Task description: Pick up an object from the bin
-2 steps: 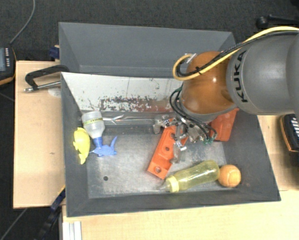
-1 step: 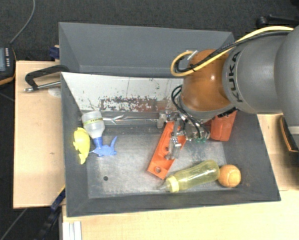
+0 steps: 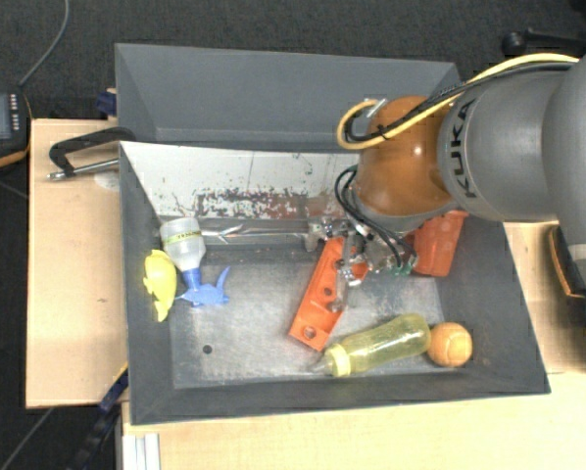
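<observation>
Bin (image 3: 273, 96) of grey metal held a few loose things, and the arm (image 3: 509, 135) reached in from the right (orange cover at its wrist). Its gripper (image 3: 350, 265) sat low at the upper end of a long orange bar (image 3: 313, 311) lying slanted mid-bin; how wide it stood could not be told. A yellowish bottle (image 3: 381, 346) lay near the front wall, an orange block (image 3: 440, 243) right of the gripper, an orange ball (image 3: 450, 345) just beside the bottle, and a yellow toy (image 3: 160, 282) and a blue toy (image 3: 207, 290) at the left.
</observation>
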You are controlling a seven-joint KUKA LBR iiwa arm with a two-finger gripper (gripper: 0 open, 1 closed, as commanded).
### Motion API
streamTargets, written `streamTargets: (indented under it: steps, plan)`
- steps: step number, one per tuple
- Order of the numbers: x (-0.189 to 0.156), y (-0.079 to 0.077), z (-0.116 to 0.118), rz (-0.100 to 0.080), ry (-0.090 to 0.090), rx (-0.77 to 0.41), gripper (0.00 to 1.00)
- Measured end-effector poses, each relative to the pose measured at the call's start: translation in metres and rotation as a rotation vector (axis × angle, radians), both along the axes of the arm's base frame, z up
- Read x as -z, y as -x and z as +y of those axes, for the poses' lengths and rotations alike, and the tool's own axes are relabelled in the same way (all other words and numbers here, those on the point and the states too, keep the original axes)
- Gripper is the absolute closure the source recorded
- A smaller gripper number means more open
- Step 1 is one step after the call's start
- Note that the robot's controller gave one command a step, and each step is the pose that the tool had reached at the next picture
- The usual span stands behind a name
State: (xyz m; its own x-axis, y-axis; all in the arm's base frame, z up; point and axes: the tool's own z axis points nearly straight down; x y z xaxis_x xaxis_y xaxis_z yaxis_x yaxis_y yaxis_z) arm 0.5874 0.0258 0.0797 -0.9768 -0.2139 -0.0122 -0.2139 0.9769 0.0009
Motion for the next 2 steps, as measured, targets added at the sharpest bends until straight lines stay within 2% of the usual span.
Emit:
streamTargets:
  steps: [1,2]
  plan:
    - [0.0058,-0.0017,-0.0202,-0.003,0.001,-0.208,0.0]
    - [0.0084,-0.0042,-0.0247,-0.007,0.003,-0.386,1.0]
